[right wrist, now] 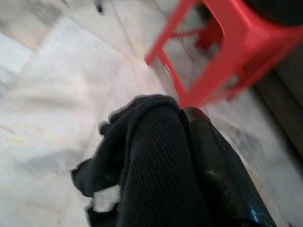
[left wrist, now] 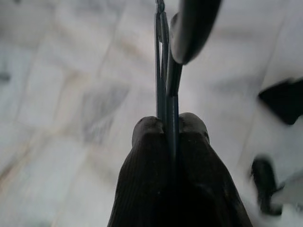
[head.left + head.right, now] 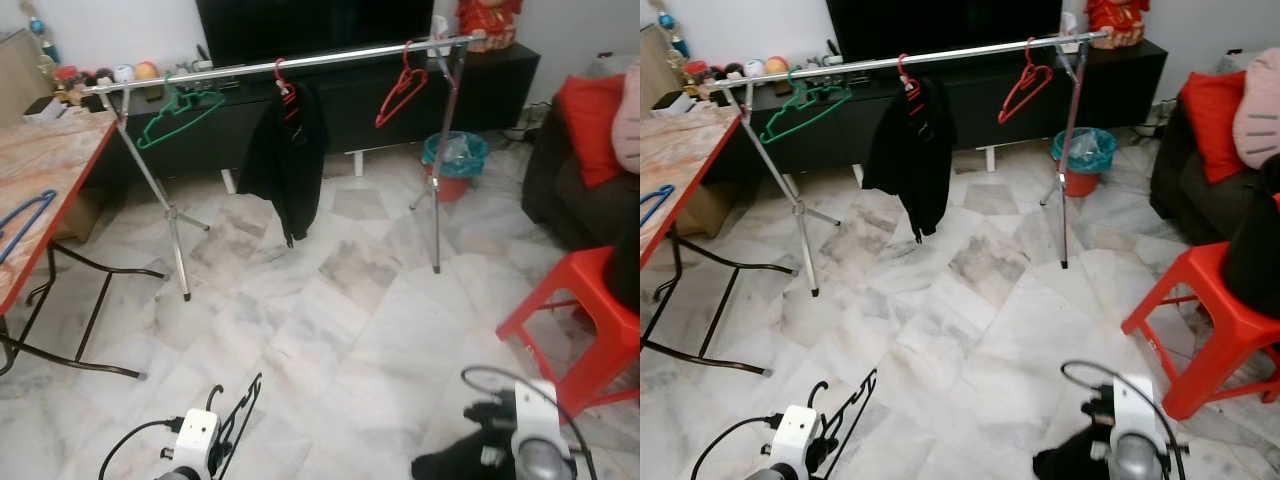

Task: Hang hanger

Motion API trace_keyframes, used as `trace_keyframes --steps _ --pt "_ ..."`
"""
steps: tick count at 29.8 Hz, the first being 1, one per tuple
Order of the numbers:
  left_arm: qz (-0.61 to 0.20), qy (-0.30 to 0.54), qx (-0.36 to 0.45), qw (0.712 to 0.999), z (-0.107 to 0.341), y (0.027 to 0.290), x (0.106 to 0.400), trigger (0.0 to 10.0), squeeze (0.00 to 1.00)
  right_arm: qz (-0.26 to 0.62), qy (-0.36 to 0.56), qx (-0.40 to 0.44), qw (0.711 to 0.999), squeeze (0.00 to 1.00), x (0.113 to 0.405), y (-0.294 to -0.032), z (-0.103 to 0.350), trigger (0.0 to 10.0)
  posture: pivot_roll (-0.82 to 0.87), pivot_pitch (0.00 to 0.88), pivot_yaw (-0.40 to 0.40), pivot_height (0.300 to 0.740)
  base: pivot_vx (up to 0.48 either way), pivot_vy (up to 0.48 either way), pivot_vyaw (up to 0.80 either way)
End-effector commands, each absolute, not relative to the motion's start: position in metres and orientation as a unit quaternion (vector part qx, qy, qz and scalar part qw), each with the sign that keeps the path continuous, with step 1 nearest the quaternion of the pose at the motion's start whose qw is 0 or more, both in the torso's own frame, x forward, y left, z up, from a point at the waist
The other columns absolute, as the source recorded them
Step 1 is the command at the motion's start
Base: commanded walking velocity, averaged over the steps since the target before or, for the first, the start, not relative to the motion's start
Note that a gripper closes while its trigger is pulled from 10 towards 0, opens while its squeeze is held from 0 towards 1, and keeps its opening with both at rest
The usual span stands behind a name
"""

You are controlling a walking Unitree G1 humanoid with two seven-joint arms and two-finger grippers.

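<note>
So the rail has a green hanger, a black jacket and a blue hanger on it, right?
Not quite. The third hanger on the rail is red, not blue, as the left eye view shows. The green hanger and black jacket are as you say. The blue hanger lies on the table.

Even indoor light, eye views sharp; both wrist views blurred, floor soft.

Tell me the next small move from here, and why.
Probably bring the hanger and the garment together, to put the hanger into the garment. The left gripper is shut on a black hanger and the right gripper on a black garment, both low near the floor, and the rail stands across open tiles, likely beyond reach.
</note>
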State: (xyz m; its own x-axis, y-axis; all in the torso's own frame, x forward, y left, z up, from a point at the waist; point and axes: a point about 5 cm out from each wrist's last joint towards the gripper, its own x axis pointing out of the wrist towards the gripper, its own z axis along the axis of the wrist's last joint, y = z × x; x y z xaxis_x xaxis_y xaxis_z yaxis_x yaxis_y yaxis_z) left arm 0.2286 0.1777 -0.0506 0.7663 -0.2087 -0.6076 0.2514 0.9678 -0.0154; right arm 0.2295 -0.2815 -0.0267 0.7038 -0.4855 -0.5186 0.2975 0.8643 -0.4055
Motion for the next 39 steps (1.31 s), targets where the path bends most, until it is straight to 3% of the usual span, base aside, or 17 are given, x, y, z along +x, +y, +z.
trace_keyframes --steps 1,7,12,13,18,22,29,33,39 --pt "-0.153 0.236 0.044 0.959 -0.015 0.162 0.274 10.0 0.0 -0.179 0.283 -0.143 0.931 0.0 0.251 -0.271 -0.014 10.0 -0.06 0.0 0.083 0.74 0.0 0.0 0.0" --pt "-0.239 0.168 0.025 0.956 0.021 0.143 0.304 10.0 0.0 -0.113 0.227 -0.174 0.952 0.0 0.292 -0.26 0.019 10.0 -0.05 0.0 0.077 0.74 0.0 0.0 0.0" --pt "-0.318 0.16 0.023 0.934 0.037 0.129 0.316 10.0 0.0 -0.114 0.212 -0.182 0.953 0.0 0.313 -0.258 0.039 10.0 -0.05 0.0 0.075 0.74 0.0 0.0 0.0" --pt "-0.354 0.169 0.028 0.919 0.04 0.123 0.316 10.0 0.0 -0.129 0.205 -0.165 0.956 0.0 0.321 -0.259 0.048 10.0 -0.05 0.0 0.075 0.74 0.0 0.0 0.0" --pt "-0.42 0.186 0.045 0.887 0.04 0.115 0.312 10.0 0.0 -0.151 0.202 -0.118 0.96 0.0 0.331 -0.26 0.061 10.0 -0.06 0.0 0.073 0.74 0.0 0.0 0.0" --pt "-0.489 0.192 0.049 0.849 0.045 0.105 0.307 10.0 0.0 -0.072 0.196 -0.128 0.97 0.0 0.351 -0.235 0.077 10.0 -0.06 0.0 0.071 0.74 0.0 0.0 0.0" --pt "-0.52 0.183 0.021 0.834 0.057 0.097 0.307 10.0 0.0 -0.047 0.174 -0.118 0.977 0.0 0.365 -0.214 0.095 10.0 -0.06 0.0 0.07 0.74 0.0 0.0 0.0" --pt "-0.565 0.187 0.023 0.803 0.062 0.092 0.3 10.0 0.0 -0.043 0.165 -0.117 0.978 0.0 0.371 -0.208 0.104 10.0 -0.05 0.0 0.069 0.74 0.0 0.0 0.0" --pt "-0.591 0.203 0.035 0.78 0.063 0.092 0.293 10.0 0.0 -0.046 0.161 -0.113 0.979 0.0 0.374 -0.206 0.111 10.0 -0.05 0.0 0.069 0.74 0.0 0.0 0.0"
